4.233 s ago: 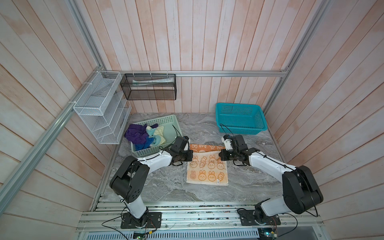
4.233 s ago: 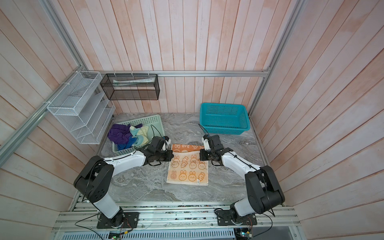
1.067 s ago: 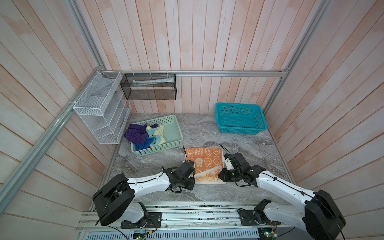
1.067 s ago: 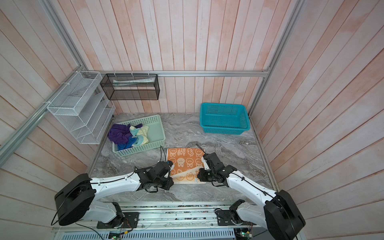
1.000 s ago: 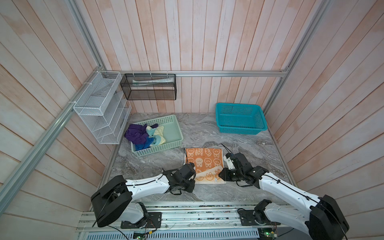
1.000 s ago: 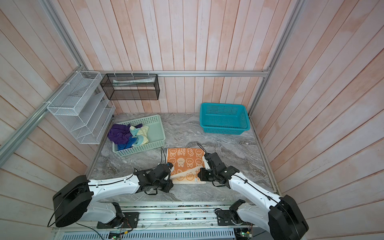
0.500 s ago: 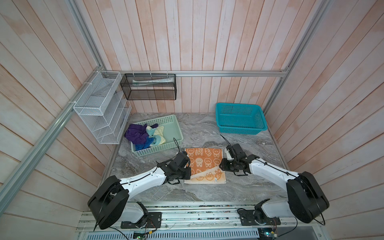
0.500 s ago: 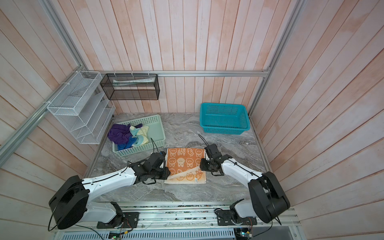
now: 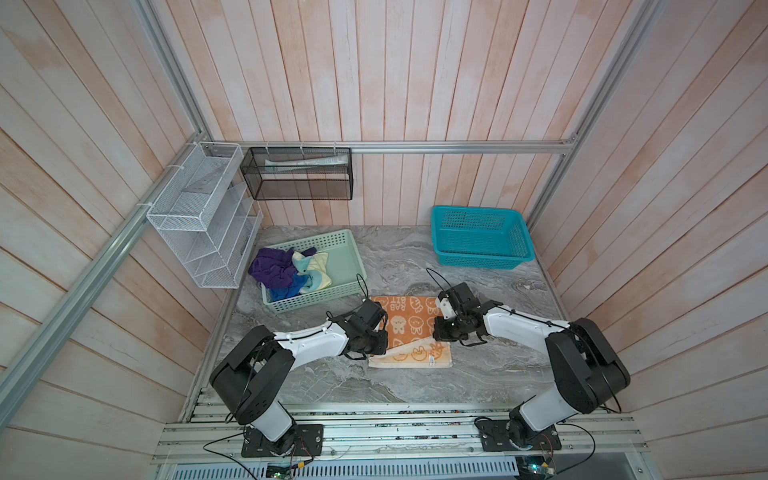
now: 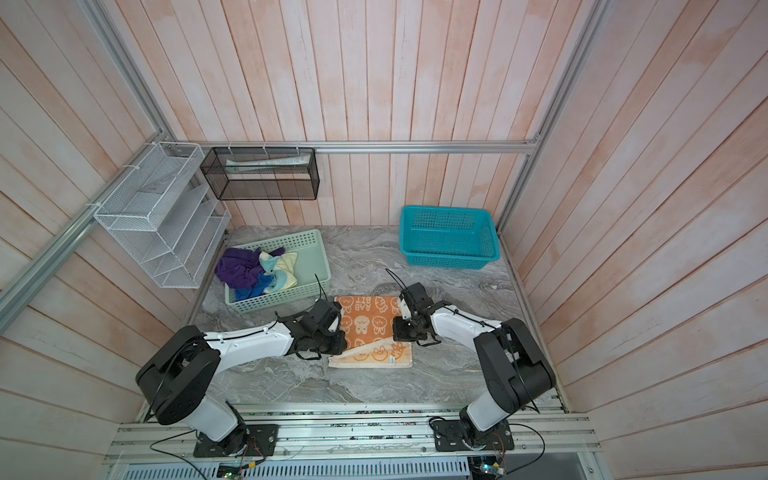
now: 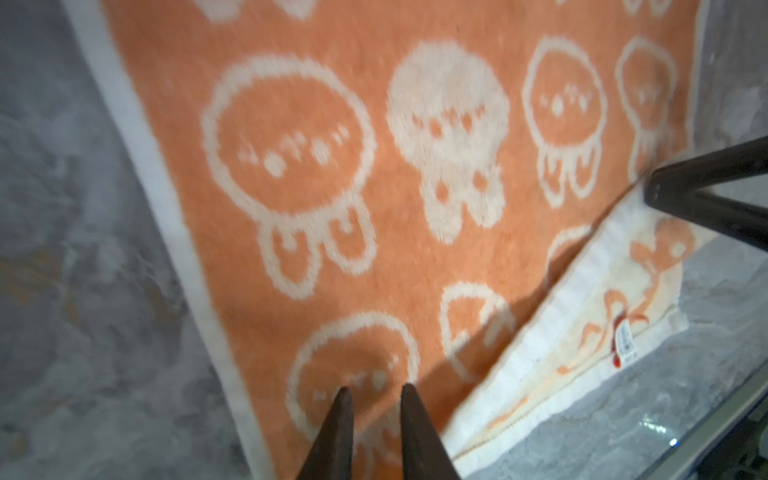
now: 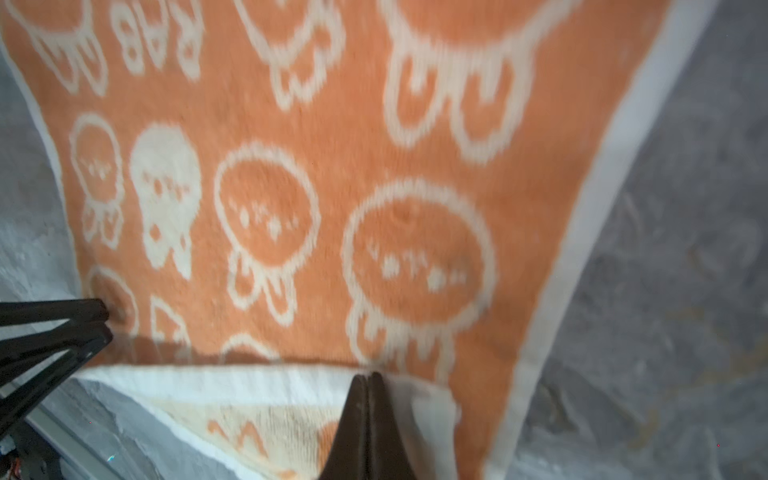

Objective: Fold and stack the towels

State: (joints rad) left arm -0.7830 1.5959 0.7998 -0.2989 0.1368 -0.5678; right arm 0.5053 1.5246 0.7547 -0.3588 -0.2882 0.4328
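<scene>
Grey marble tabletop (image 9: 395, 382), plank walls (image 9: 374, 83). Beyond the orange towel (image 9: 409, 328): mint basket (image 9: 316, 297), teal basket (image 9: 482, 259). At its fold, my right gripper (image 12: 368, 378) is clenched; my left gripper (image 11: 376, 390): grip unclear.

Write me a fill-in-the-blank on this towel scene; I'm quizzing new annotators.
The teal basket is ___.
On the orange towel, the near edge is ___ over, pale side up.
The right gripper is ___ at that edge.
Missing words: empty; folded; shut.
</scene>
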